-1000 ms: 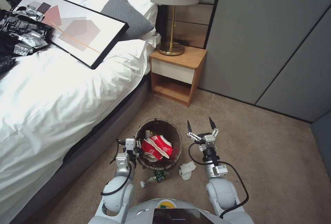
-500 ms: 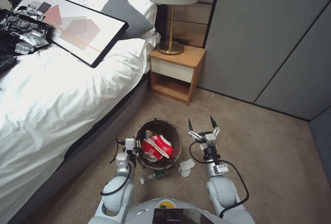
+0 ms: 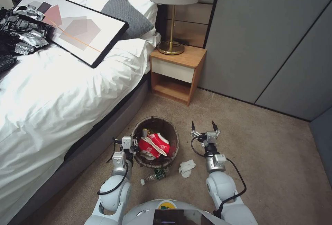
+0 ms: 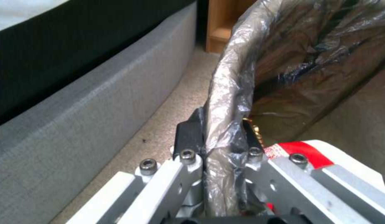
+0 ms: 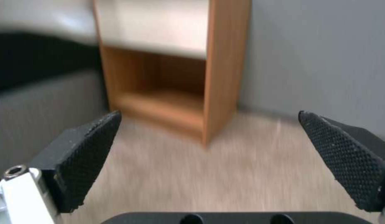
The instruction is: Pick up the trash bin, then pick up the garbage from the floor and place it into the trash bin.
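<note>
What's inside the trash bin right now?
In the trash bin, held at its rim by the left gripper, lie crumpled red-and-white wrappers. Anything beneath them is covered.

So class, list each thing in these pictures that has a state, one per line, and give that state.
Left gripper: shut on the trash bin's rim.
Right gripper: open, empty, above the carpet.
Trash bin: upright, bag-lined, partly filled.
Red-and-white wrappers: inside the bin.
White tissue: crumpled on the floor.
Bottle: lying on its side on the floor.
Nightstand: lower shelf bare.
</note>
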Available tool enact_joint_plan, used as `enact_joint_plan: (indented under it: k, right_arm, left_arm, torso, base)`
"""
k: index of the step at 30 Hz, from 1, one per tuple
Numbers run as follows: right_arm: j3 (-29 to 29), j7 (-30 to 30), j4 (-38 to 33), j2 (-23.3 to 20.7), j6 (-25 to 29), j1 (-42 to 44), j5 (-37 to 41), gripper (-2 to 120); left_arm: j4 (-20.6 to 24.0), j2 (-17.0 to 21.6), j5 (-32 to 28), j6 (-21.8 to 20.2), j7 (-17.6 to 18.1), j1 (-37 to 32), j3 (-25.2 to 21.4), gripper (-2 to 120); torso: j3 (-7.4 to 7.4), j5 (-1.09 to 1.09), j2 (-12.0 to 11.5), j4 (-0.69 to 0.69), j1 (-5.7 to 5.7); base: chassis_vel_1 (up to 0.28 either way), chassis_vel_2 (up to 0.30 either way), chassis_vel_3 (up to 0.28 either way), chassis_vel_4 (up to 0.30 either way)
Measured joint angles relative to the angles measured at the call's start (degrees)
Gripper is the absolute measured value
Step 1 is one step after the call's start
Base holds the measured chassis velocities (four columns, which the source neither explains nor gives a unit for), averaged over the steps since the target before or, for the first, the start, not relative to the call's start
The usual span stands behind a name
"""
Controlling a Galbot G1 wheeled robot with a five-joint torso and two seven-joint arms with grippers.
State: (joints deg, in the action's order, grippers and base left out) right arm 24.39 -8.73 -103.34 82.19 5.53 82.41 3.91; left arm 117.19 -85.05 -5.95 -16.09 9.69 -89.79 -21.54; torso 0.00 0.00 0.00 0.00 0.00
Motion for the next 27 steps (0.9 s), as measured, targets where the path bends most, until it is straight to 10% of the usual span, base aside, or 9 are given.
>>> enact_joint_plan:
  k: [4, 27]
  right_arm:
    - [-0.86, -0.64, 2.61, -1.37, -13.03, -2.19, 3.43, 100]
    - [-4.78, 1.86, 13.56, -4.16, -30.03, -5.53, 12.50, 100]
  left_arm:
    - [0.11, 0.16, -0.30, -0.08, 0.06, 0.13, -0.42, 5]
    - [-0.16, 0.13, -0.50, -0.21, 0.13, 0.36, -0.16, 5]
  torso:
    - [0.00, 0.00, 0.00, 0.00, 0.00]
    - [0.00, 0.00, 0.00, 0.00, 0.00]
  base:
    - [0.000, 0.000, 0.000, 0.000]
    - [0.000, 0.000, 0.000, 0.000]
